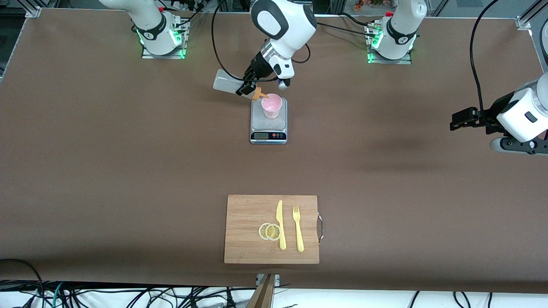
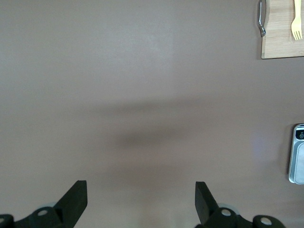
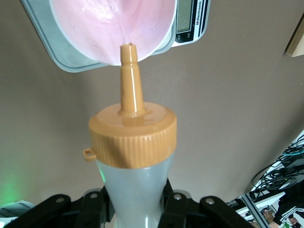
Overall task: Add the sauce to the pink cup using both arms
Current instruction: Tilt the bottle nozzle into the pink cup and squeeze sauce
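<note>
Over pink cup (image 1: pixel 272 105) | right hand (image 1: pixel 249 84) clamps sauce (image 1: pixel 233 87), nozzle at rim

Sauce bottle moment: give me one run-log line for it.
right gripper: shut on sauce bottle, tilted, nozzle at pink cup rim | cup: on scale | left gripper: open, waiting over bare table

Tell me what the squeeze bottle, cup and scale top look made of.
Sauce bottle: translucent whitish soft-looking plastic, ribbed matte orange cap. Pink cup: likely plastic, smooth with a slight sheen inside. Scale plate: probably brushed steel, grey and dully reflective.
</note>
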### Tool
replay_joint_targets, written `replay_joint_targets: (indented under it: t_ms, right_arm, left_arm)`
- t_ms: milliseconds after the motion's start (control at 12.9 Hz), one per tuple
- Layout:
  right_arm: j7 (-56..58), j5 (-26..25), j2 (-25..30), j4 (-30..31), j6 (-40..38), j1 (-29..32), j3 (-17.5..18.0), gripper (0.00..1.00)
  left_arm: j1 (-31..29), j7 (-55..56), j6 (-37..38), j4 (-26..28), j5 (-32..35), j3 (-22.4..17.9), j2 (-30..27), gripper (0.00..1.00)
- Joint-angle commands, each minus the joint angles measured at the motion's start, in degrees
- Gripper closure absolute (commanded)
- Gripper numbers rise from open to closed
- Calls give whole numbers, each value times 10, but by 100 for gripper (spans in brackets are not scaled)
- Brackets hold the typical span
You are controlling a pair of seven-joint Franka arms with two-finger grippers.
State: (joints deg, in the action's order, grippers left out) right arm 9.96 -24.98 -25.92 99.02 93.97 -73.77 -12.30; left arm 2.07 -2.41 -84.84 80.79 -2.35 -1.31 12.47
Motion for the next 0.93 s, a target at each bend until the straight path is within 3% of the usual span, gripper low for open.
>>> replay_joint_targets:
  t_ms: [0,466,854]
  right_arm:
    - [1,-3,-3,-13,-3,5,-2,86]
    - [3,43,20,1,38,22,-4,86]
    - [3,87,90,88,129,30,-25,86]
  left_arm:
    - [-2,1,9,-13,-11,-1,5,0]
    - [-2,1,9,-13,-11,-1,5,0]
    - [-2,1,9,-13,-11,-1,5,0]
